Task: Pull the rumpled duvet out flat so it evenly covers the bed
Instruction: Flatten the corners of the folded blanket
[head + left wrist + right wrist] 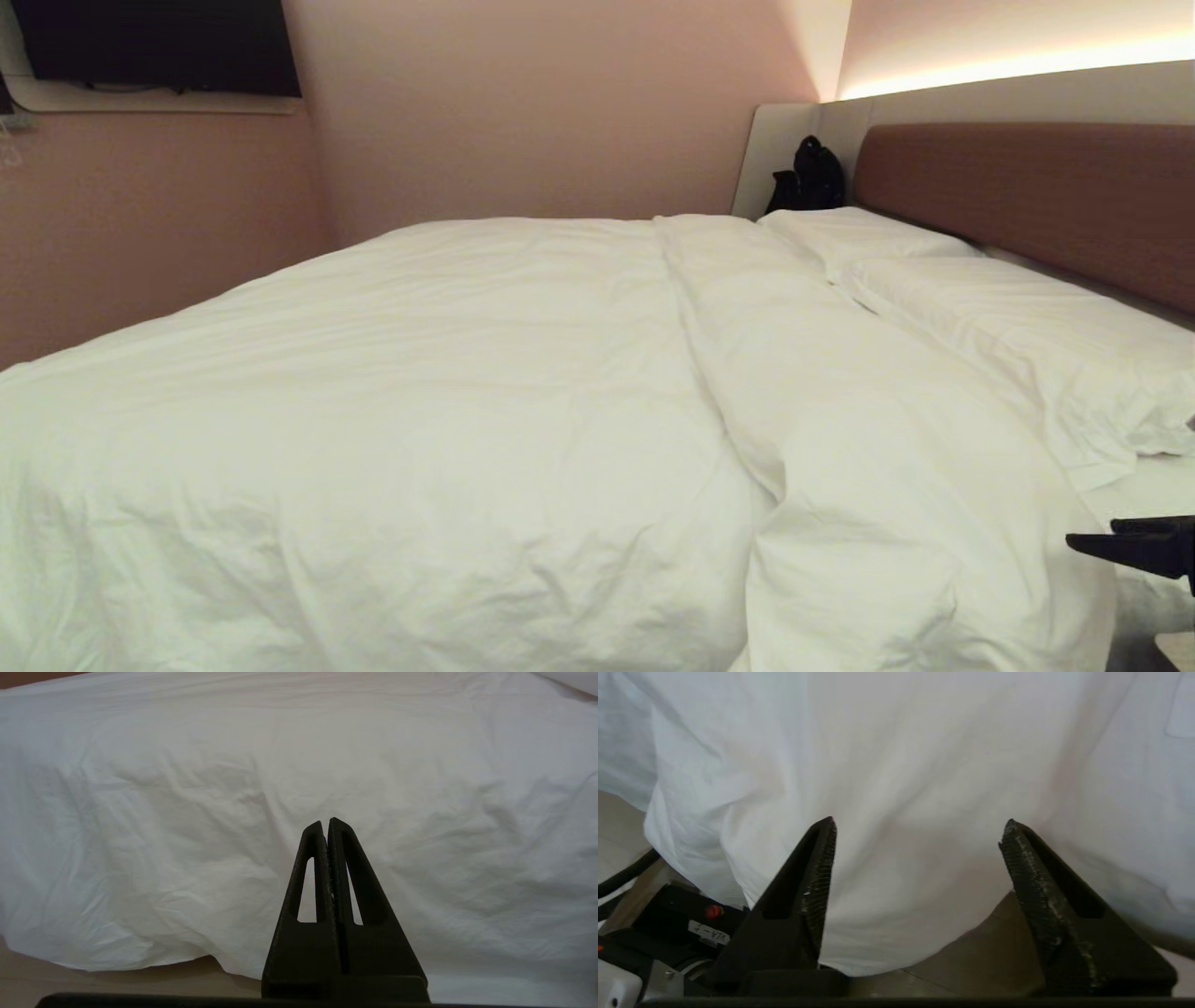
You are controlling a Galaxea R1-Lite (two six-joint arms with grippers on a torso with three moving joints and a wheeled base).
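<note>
Duvet (420, 392) lies spread over most of the bed (1162, 490), draping past the near side edge; one long ridge runs from that edge toward the pillows (1008, 308). A bare strip of sheet shows at the near head-end corner. Right hand (917, 844) wide, empty, just off the hanging edge. Left hand (325, 826) closed on nothing, parked facing the draped side. Judged nearly done: ridge and corner remain.

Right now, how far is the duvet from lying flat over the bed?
Mostly done: the duvet covers the bed up to the pillows. In hand: nothing; the right tool stands open before the hanging edge, the left tool is shut. Left: one long ridge to smooth.
</note>
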